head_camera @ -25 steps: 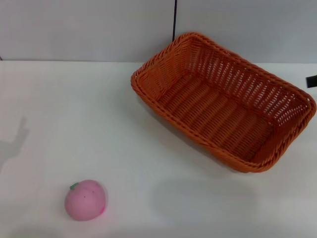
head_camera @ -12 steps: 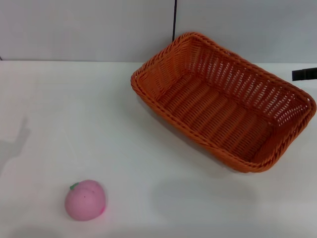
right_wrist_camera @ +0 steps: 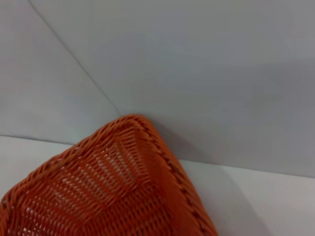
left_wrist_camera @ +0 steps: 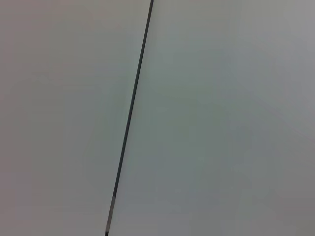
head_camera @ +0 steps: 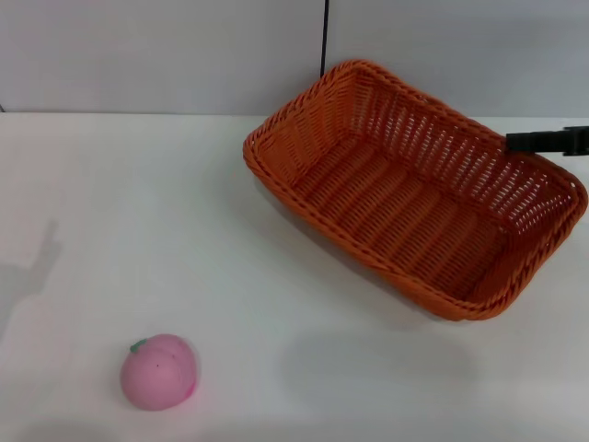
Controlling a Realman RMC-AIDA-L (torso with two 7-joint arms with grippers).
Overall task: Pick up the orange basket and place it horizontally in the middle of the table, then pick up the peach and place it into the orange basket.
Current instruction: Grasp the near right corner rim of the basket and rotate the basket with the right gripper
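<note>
R gripper [head_camera: 548,141]: only a thin dark tip shows, poking in from the far right edge of the head view, lying roughly level and pointing left, w/ the rest of the arm out of frame. Can't tell how its jaws stand. L arm & gripper: not seen from the head cam at all, and the L wrist cam shows no part of the robot's own body.

White bench [head_camera: 184,212], smooth matte top. Orange basket [head_camera: 414,193] rests on it at far right, set diagonally, open side up. Pink peach [head_camera: 158,370] sits near front left, well apart from basket
</note>
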